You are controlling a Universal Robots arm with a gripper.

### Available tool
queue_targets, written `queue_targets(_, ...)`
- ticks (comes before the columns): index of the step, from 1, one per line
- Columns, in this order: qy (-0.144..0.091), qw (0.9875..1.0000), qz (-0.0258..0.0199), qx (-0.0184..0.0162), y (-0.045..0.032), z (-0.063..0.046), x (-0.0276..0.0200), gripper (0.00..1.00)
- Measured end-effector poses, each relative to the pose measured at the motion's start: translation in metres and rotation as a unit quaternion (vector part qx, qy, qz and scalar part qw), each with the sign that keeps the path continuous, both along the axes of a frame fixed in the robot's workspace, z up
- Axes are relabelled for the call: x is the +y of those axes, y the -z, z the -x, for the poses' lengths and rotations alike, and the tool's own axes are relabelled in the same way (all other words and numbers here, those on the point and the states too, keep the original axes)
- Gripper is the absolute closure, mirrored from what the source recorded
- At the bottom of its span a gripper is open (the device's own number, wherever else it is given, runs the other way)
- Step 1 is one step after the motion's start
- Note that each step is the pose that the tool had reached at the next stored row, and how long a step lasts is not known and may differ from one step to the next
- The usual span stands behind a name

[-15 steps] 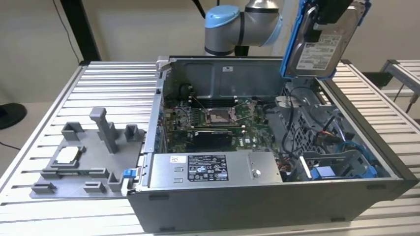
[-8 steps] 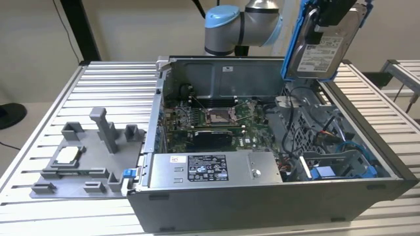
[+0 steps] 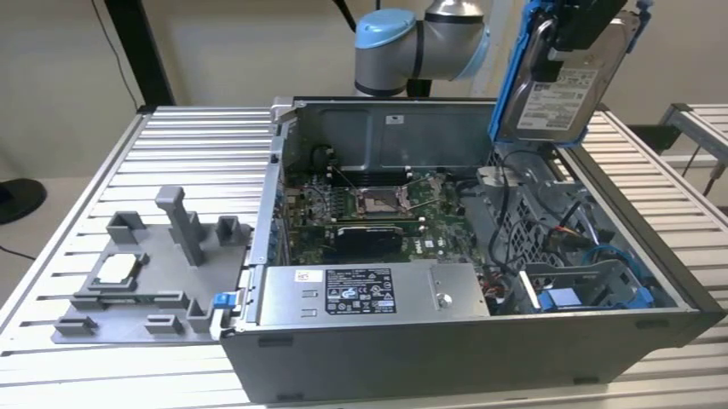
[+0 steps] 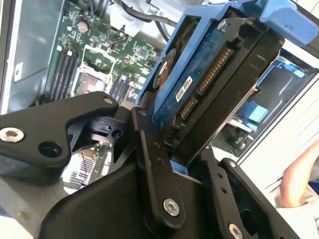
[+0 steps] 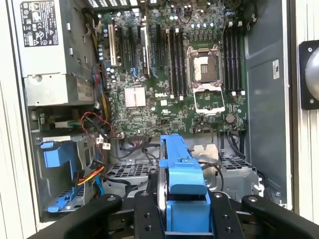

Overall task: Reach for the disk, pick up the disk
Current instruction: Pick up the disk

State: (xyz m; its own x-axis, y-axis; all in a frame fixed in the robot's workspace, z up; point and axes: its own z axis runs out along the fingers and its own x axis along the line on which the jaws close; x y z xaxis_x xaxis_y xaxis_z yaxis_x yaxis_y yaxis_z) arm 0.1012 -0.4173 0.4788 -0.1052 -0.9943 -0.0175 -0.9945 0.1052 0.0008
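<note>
The disk [image 3: 557, 92], a silver-grey drive with a white label in a blue frame, hangs on edge in the air above the far right corner of the open computer case [image 3: 285, 256]. My gripper [image 3: 578, 32] is shut on its upper end. In the second wrist view the disk [image 4: 209, 84] shows its circuit-board side and connector, clamped between the black fingers [image 4: 152, 164] of my gripper [image 4: 182, 162]. In the first wrist view the disk's blue frame [image 5: 180, 172] stands edge-on between the fingers of the gripper [image 5: 185, 216], above the metal cage and cables beside the motherboard.
The case holds a motherboard [image 3: 376, 204], a grey power supply [image 3: 364, 294] at the front and a blue drive bay [image 3: 592, 294] with loose cables at the exterior view's right. A grey fixture [image 3: 136, 273] carrying a small chip lies at the left. A person's arm [image 4: 299, 179] is beside the case.
</note>
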Motion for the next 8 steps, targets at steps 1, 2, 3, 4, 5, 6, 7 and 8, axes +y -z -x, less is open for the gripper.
queue_targets(1, 0.0, 1.0, 0.0001, 0.0, 0.0001, 0.0, -0.0009, 1.0)
queue_targets(2, 0.0, 1.0, 0.0001, 0.0, 0.0003, 0.0, -0.0017, 1.0)
queue_targets(3, 0.0, 1.0, 0.0001, 0.0, 0.0006, 0.0, -0.0026, 1.0)
queue_targets(4, 0.0, 1.0, 0.0002, 0.0, 0.0008, 0.0001, -0.0035, 1.0)
queue_targets(5, 0.0, 1.0, 0.0002, 0.0, 0.001, 0.0001, -0.0043, 1.0)
queue_targets(6, 0.0, 1.0, 0.0002, 0.0, 0.0012, 0.0001, -0.0052, 1.0)
queue_targets(7, 0.0, 1.0, 0.0003, 0.0, 0.0015, 0.0001, -0.0061, 1.0)
queue_targets(8, 0.0, 1.0, 0.0003, 0.0, 0.0017, 0.0001, -0.0068, 1.0)
